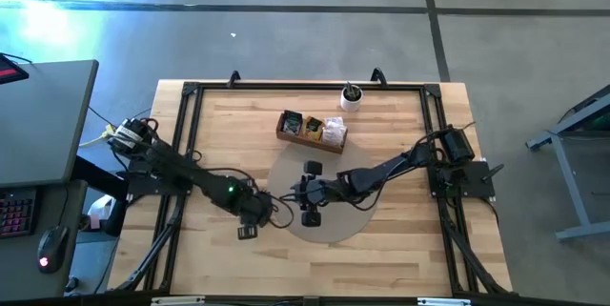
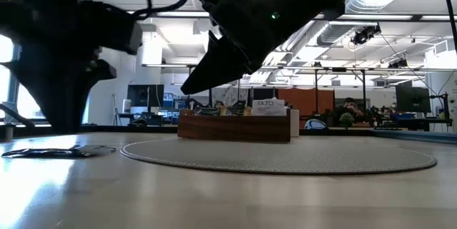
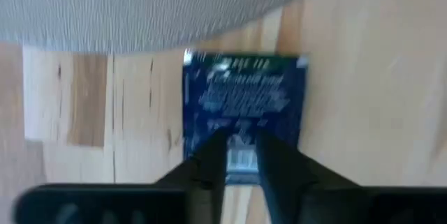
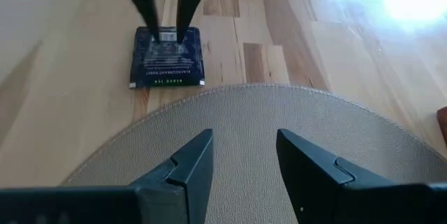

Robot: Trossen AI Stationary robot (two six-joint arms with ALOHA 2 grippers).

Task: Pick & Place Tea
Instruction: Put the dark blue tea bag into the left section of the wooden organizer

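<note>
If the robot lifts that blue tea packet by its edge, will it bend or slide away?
The blue tea packet lies flat on the wooden table, so it's probably light and slightly bendy. It looks thin and smooth, so a nudge might slide it. The left gripper has its jaws at one edge; a grip there may let the far side droop.

Sachet [image 4: 167,59] on table [image 1: 400,249] beside mat [image 4: 265,147]; box [image 1: 311,130] behind mat.

The wooden worktop [image 1: 400,239] carries a round grey mat [image 1: 329,220], a wooden box [image 1: 310,128], a white cup [image 1: 352,99] and a dark tea bag [image 4: 167,58] lying just beside the mat.
</note>
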